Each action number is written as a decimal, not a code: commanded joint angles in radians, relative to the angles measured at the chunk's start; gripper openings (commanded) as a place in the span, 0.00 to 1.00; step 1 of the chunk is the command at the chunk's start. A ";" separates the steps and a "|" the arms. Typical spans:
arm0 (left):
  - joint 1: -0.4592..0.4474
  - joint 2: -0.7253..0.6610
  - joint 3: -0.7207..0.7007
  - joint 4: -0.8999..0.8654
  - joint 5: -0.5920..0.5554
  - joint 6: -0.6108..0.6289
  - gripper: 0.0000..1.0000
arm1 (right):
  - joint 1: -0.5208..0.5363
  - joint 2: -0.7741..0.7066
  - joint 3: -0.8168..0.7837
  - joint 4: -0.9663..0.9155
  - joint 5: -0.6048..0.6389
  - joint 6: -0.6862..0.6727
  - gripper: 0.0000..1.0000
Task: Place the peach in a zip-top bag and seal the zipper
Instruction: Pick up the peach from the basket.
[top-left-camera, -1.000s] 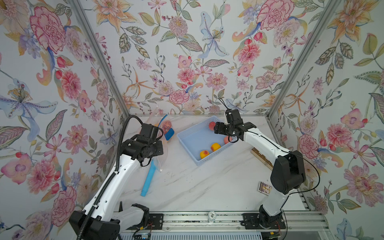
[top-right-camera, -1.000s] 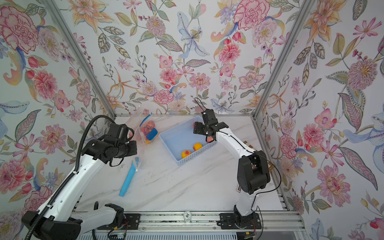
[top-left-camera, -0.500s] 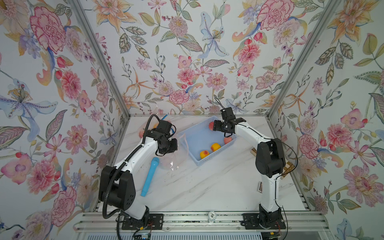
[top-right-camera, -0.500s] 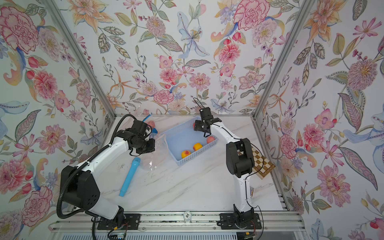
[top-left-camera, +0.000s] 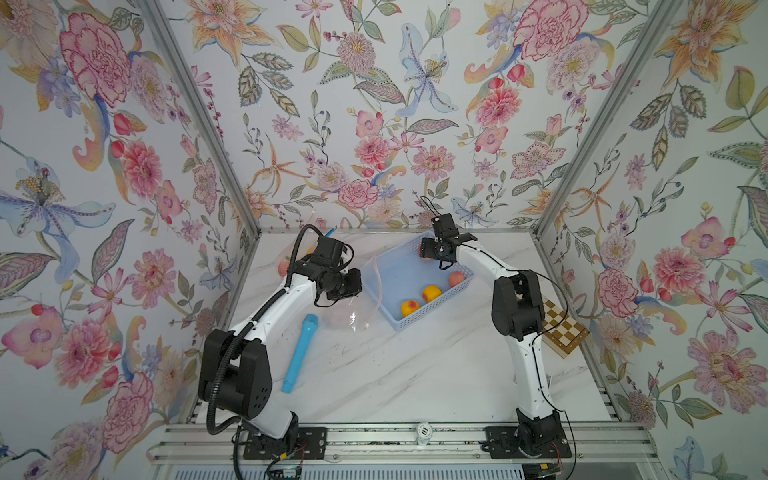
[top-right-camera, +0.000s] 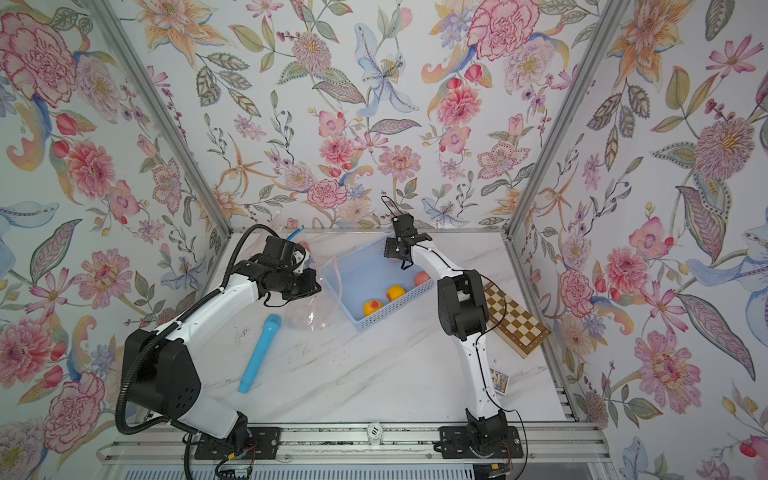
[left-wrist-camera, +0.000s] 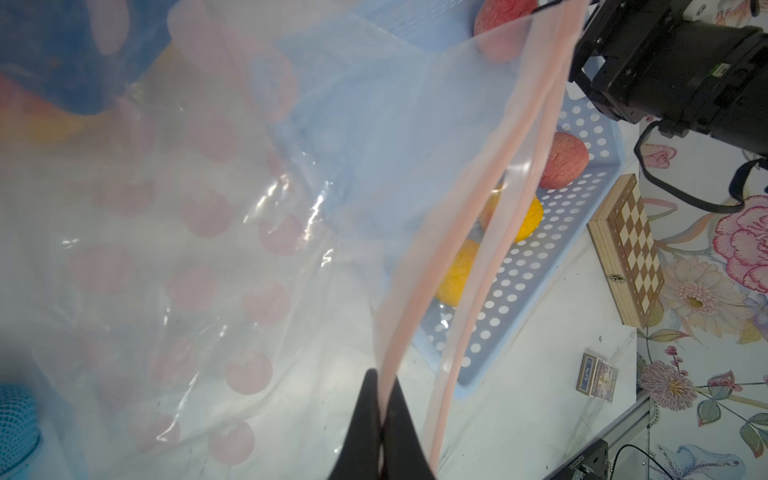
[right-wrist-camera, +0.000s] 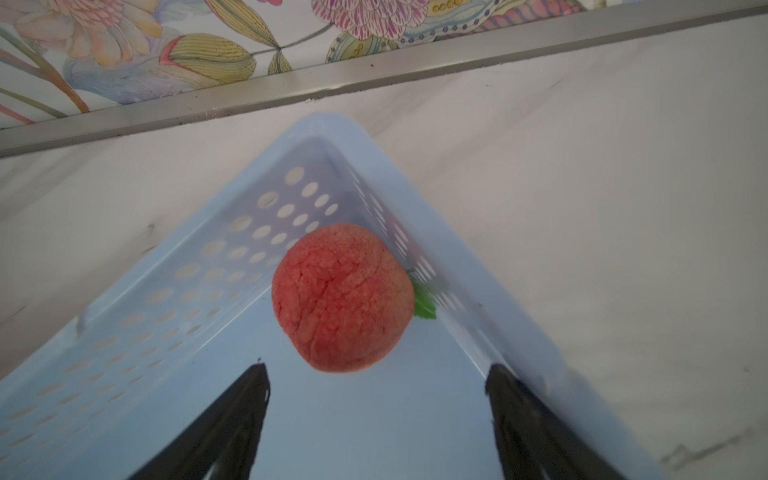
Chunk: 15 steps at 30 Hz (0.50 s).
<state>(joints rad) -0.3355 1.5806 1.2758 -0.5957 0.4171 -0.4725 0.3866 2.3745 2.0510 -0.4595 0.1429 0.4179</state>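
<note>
My right gripper (right-wrist-camera: 378, 374) is wide open and empty, poised over the peach (right-wrist-camera: 343, 297) in the basket's (right-wrist-camera: 166, 266) far corner; my left gripper (left-wrist-camera: 382, 409) is pinched shut on the bag (left-wrist-camera: 291, 208) rim, left of the basket. I'd go lower, keep clear of the wall, squeeze gently

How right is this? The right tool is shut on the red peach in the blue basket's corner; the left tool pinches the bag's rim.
No: the right wrist view shows the right tool open, not touching the round red peach in the corner of the light-blue basket. The left tool pinches the rim of the clear zip-top bag.
</note>
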 joint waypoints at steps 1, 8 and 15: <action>-0.007 -0.006 -0.033 0.049 0.037 -0.033 0.00 | 0.012 0.043 0.057 -0.017 0.034 -0.008 0.85; -0.007 -0.044 -0.062 0.066 0.048 -0.041 0.00 | 0.021 0.106 0.132 -0.016 0.050 -0.021 0.85; -0.007 -0.064 -0.076 0.070 0.039 -0.042 0.00 | 0.023 0.158 0.190 -0.021 0.043 -0.030 0.84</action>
<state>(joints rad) -0.3355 1.5471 1.2182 -0.5369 0.4427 -0.5007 0.4038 2.4992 2.2063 -0.4633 0.1703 0.4034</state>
